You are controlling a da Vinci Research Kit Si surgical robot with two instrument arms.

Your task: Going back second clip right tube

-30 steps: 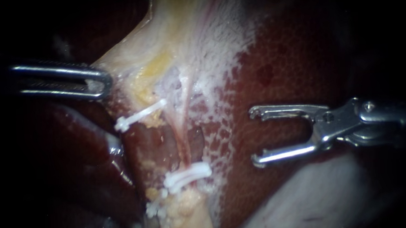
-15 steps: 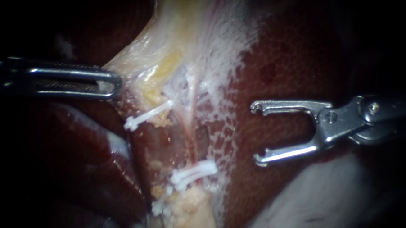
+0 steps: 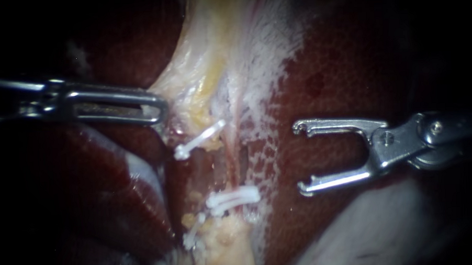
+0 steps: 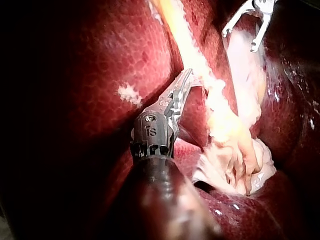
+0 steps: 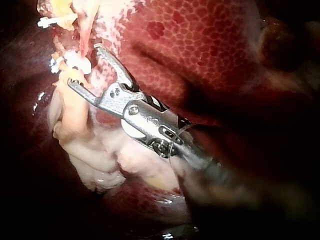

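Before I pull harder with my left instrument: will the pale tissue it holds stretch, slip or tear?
Probably stretches: the pale tissue tents toward the left instrument gripping it. Likely slippery, as the liver beside it glints wet. It looks thin and lacy near the upper clip, so a hard pull might tear it.
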